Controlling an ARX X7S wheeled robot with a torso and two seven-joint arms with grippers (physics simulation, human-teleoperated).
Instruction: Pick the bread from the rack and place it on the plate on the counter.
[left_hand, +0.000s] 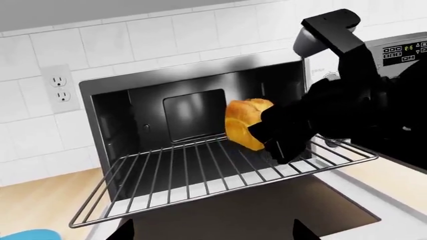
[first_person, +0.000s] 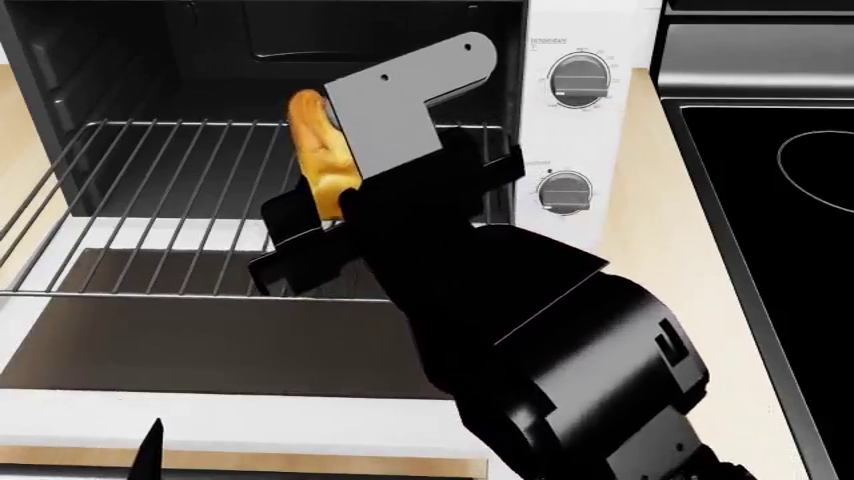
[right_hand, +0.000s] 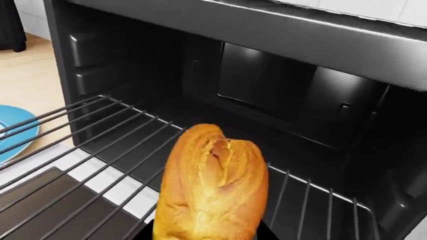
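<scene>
The bread (right_hand: 212, 185) was clamped in the right gripper (left_hand: 263, 132), lifted clear of the rack (left_hand: 220, 175) and hanging over its right part, at the mouth of the open oven (left_hand: 193, 107). In the left wrist view a gap showed between the loaf's lower end and the wires. Its long axis stood nearly upright, tipped a little, with one end up toward the oven's roof and the other down in the gripper. In the right wrist view the split, browned crust faced the camera and the seam ran along the loaf's length, top to bottom. In the head view only a narrow golden strip of it (first_person: 320, 150) showed, the rest hidden behind the grey bracket (first_person: 400, 100) and black body of the right arm.

The right gripper's fingers (left_hand: 283, 145) closed on the loaf's lower right side as the left wrist view showed it; the exact contact points were hidden by black housing.

The oven cavity held nothing but the rack, which was pulled partly out over the lowered door (first_person: 227, 340). The rack itself carried nothing.

The plate (right_hand: 13, 132) lay on the counter (right_hand: 30, 75) beside the oven, on the side away from the knobs (first_person: 581, 80); only part of its blue rim was in view, and that part was bare.

Of the left gripper only two dark tips (left_hand: 303, 231) showed at the picture's edge, set well apart and holding nothing.
</scene>
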